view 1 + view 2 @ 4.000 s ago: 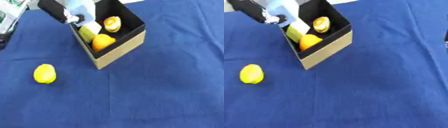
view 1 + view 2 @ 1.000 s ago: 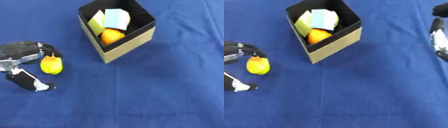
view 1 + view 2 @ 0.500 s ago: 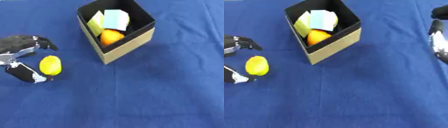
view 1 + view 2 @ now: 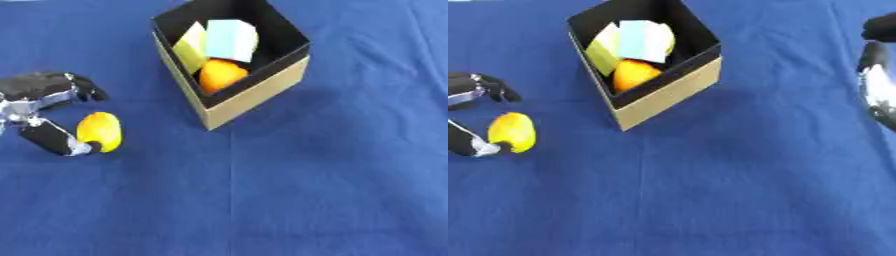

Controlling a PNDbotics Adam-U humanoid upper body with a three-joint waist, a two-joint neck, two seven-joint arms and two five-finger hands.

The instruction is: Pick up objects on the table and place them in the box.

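Observation:
A yellow lemon point(image 4: 99, 131) lies on the blue cloth, left of the box. My left hand point(image 4: 39, 90) is at the left edge around it. Its curled fingers point(image 4: 83, 89) hang a little above the lemon without touching, and its thumb point(image 4: 57, 141) touches the lemon's lower left side. The black-lined cardboard box point(image 4: 262, 95) stands at the top centre and holds an orange point(image 4: 220, 74), a yellow-green block point(image 4: 191, 49) and a light blue block point(image 4: 231, 39). My right hand point(image 4: 877, 80) shows only at the right edge of the right eye view, away from everything.
A blue cloth point(image 4: 306, 190) covers the whole table. Between the lemon and the box runs a strip of bare cloth, and the cloth spreads wide below and to the right of the box.
The left hand has come down from over the box to the lemon and its thumb has come up against the lemon's side. The lemon and box have stayed put.

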